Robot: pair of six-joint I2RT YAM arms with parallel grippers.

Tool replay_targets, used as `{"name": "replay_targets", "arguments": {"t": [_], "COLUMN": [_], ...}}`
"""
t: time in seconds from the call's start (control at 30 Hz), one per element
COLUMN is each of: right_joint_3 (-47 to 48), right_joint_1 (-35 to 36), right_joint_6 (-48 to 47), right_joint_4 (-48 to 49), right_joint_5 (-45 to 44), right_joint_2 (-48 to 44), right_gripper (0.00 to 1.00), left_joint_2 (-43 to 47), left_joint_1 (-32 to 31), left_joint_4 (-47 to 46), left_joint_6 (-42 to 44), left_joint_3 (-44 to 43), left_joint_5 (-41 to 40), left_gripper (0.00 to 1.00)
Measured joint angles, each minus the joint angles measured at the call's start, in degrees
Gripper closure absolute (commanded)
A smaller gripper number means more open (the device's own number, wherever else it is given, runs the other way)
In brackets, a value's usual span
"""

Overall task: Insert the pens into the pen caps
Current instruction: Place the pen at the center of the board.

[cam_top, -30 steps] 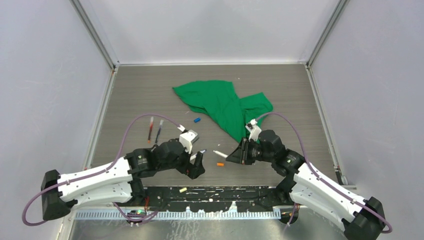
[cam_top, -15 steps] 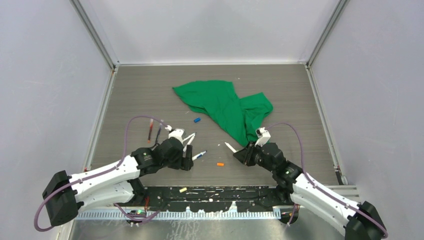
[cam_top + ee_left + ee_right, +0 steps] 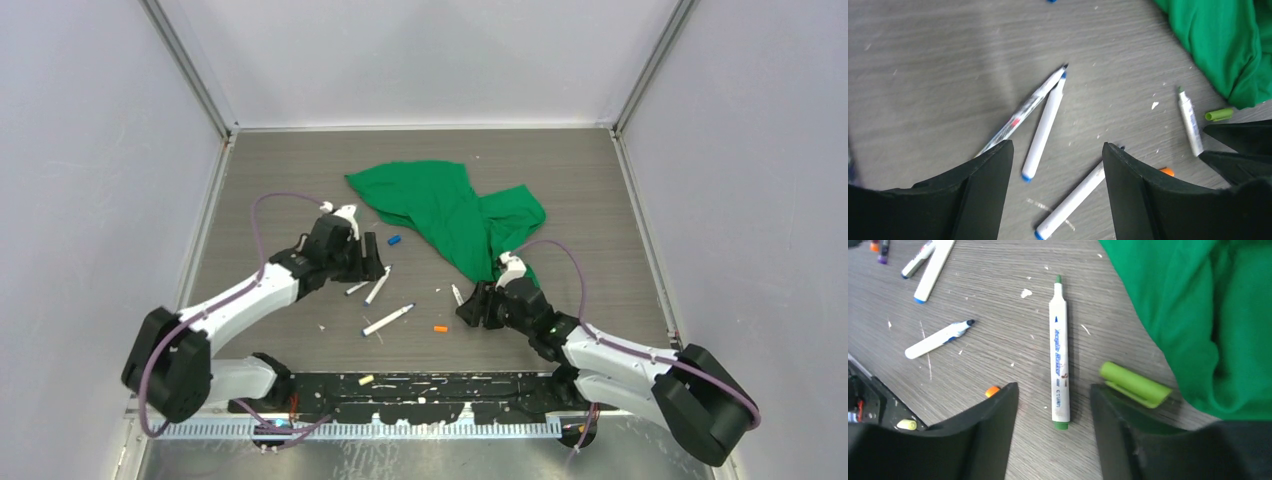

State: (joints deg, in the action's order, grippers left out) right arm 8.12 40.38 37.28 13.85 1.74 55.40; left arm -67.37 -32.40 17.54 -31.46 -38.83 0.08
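Hard-to-see stuff first. In the left wrist view the printed-barrel pen (image 3: 1024, 111) has its lower end tucked behind one finger, and the lower blue-ended pen (image 3: 1074, 202) is partly covered by the other finger. In the top-left corner of the right wrist view, orange and purple ends are cut off by the edge, and I can't tell what they belong to.

The left gripper (image 3: 1056, 148) hangs over the table (image 3: 560, 180) with its jaws spread wide and nothing in them. The upper blue-ended pen (image 3: 1044, 126) lies flat below it, meeting the printed one at their far tips. The right gripper (image 3: 1054, 390) is released too, with a jaw on either side of the green-tipped pen (image 3: 1059, 347), which just lies flat, not pinched.

The lime green cap (image 3: 1134, 385) is at about 4 o'clock of that pen, right against the edge of the green cloth (image 3: 445, 210), which crowds that side. The orange cap (image 3: 992, 391) is loose at 8 o'clock of the pen. The blue cap (image 3: 394, 240) is at 1 o'clock of the left gripper, near the cloth. The yellow cap (image 3: 907, 424) sits on the black rail (image 3: 450, 385) at the near edge.
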Motion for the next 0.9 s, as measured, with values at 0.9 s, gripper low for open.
{"name": "replay_targets", "arguments": {"t": [0.9], "right_joint_3": [11.93], "right_joint_1": [0.04], "right_joint_6": [-5.66], "right_joint_4": [-13.16], "right_joint_5": [0.94], "right_joint_2": [-5.16], "right_gripper": [0.18], "left_joint_2": [-37.55], "left_joint_1": [3.91], "left_joint_4": [-13.88], "left_joint_6": [8.52], "left_joint_3": [-23.23], "left_joint_5": [4.79], "left_gripper": [0.23]}}
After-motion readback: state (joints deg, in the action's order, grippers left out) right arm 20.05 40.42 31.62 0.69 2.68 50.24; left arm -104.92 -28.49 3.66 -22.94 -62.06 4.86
